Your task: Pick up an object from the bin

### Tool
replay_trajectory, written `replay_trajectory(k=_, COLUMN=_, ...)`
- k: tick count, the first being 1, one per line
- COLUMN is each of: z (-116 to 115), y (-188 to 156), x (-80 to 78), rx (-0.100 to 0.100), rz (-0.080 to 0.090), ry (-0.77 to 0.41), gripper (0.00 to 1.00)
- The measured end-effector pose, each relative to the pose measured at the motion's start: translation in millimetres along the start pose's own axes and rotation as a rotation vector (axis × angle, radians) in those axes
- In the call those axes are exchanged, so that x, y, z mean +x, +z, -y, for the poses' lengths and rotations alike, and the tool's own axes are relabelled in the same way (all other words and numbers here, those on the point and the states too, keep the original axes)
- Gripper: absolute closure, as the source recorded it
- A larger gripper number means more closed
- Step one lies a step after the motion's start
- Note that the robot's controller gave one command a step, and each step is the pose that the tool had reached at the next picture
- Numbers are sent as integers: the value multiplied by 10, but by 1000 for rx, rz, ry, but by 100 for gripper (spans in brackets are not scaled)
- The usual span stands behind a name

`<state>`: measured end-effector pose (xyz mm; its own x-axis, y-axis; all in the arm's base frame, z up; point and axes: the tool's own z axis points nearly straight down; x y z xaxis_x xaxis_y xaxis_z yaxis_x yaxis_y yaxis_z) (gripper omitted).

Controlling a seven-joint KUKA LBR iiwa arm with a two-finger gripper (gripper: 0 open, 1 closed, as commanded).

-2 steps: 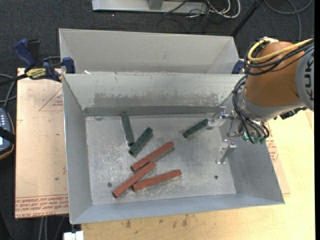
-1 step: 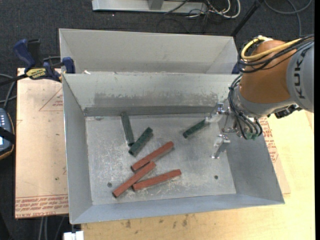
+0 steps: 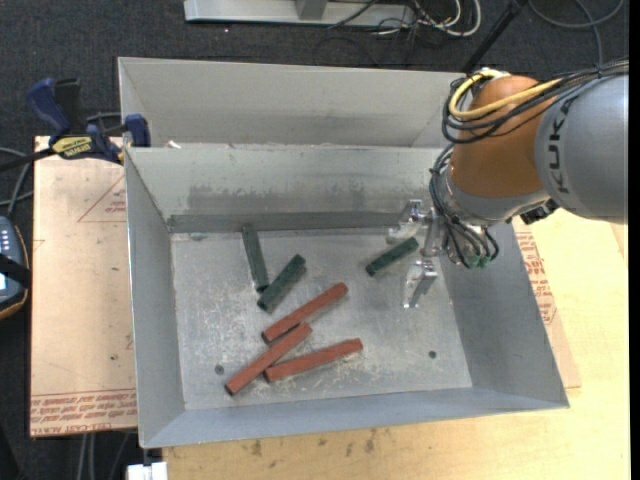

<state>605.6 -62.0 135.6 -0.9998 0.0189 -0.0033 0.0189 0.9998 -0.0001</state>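
Observation:
My gripper (image 3: 411, 259) hangs over the right part of the bin floor, below the orange cover, and is open. One metal finger (image 3: 405, 224) points toward the back wall and the other finger (image 3: 419, 286) toward the front. A short dark green bar (image 3: 390, 258) lies slanted on the floor between and just left of the two fingers. I cannot tell whether either finger touches it.
Two more dark green bars (image 3: 254, 256) (image 3: 283, 281) lie left of centre. Three red-brown bars (image 3: 305, 312) (image 3: 268, 359) (image 3: 314, 360) lie toward the front. The arm comes in over the bin's right wall.

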Motion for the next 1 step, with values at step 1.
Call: replay_trajectory(k=1, z=-25, y=576, x=-404, rx=0, rz=21, ry=-141, gripper=100)
